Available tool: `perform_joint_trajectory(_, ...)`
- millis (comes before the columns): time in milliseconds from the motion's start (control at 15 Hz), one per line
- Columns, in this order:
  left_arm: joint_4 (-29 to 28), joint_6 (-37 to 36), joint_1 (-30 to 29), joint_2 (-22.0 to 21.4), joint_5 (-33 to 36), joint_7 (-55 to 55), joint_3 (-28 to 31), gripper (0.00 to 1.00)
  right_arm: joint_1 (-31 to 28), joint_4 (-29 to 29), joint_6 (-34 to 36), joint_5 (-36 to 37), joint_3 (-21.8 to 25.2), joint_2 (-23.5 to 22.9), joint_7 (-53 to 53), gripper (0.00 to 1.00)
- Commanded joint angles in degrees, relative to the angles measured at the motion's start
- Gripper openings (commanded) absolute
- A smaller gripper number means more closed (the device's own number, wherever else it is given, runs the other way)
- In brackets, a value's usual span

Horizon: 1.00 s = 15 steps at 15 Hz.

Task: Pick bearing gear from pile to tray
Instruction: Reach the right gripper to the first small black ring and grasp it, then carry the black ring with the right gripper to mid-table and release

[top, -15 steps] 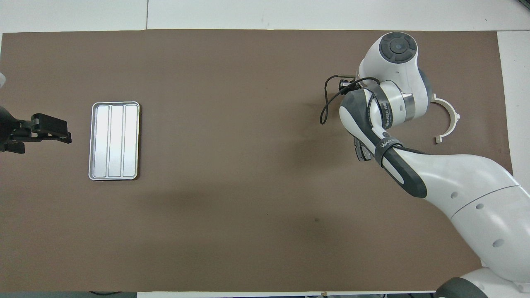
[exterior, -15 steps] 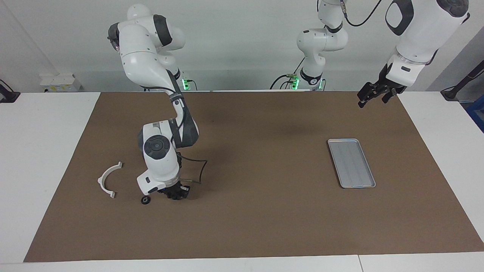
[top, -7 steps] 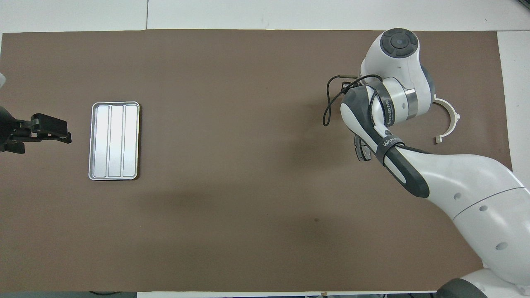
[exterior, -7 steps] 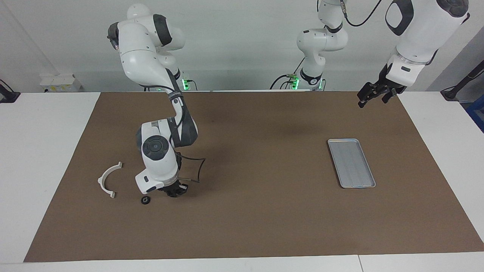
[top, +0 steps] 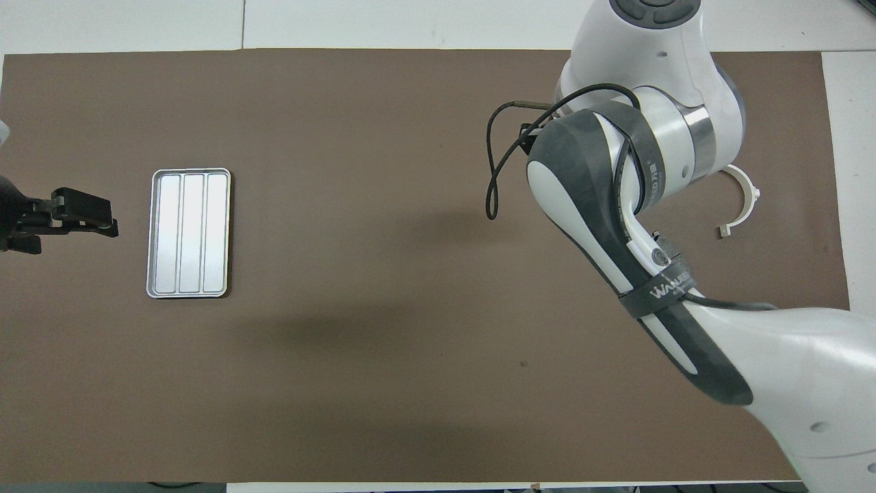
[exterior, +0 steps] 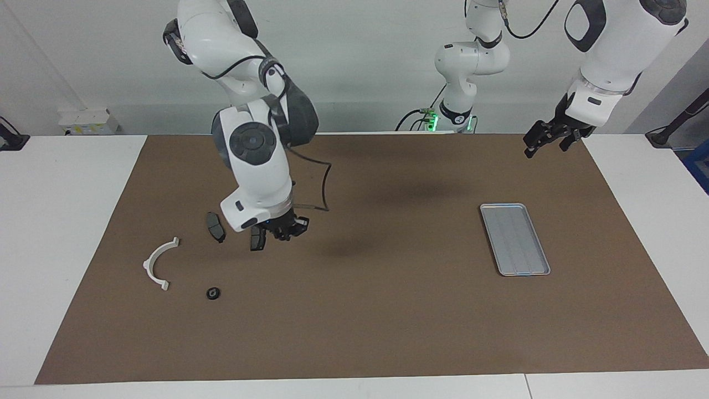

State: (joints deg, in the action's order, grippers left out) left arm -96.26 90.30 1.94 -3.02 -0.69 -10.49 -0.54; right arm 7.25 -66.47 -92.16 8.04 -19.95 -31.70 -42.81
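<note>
1. The right jaws [exterior: 288, 227] hang raised over the brown mat, above the pile's part of the bench toward the right arm's end; they are clenched, most likely on something, though what it is cannot be told
2. Two dark brake pads lie under that wrist: one [exterior: 215, 227] shows whole, the other [exterior: 257, 238] is partly hidden by the hand
3. A small black round piece [exterior: 213, 293] lies on the mat, closer to the bench's edge away from the robots than the pads
4. The white half-ring bracket [exterior: 159, 262] lies beside that piece, closer to the bench's end on the right arm's side
5. The left jaws [exterior: 544, 139] wait in the air above the middle of the mat's end on the left arm's side, fingers parted and holding nothing
6. The silver tray [exterior: 515, 239] lies on the mat toward the left arm's end of the bench, well apart from the pile, with nothing in it
</note>
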Motion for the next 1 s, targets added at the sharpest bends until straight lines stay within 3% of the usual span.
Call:
perform_joint_trajectory(0,-0.86,-0.38,-0.19,-1.2,-0.63,0.12,0.01,1.0,6.0,4.5,-0.03,-0.74,-0.88,-1.69,-15.32,0.0)
perform_joint_trajectory(200,-0.86,-0.38,-0.19,-1.2,-0.55,0.03,0.01,1.0,10.49,4.5,-2.75,-2.67,-0.88,-2.39,-27.2,0.0)
perform_joint_trajectory(468,-0.86,-0.38,-0.19,-1.2,-0.63,0.12,0.01,1.0,14.62,3.98,-6.88,-1.98,-0.35,-4.85,-34.15,0.0)
perform_joint_trajectory(936,-0.86,-0.38,-0.19,-1.11,-0.63,0.03,0.01,1.0,21.05,3.28,-17.15,6.63,-0.26,-14.34,-43.75,0.0)
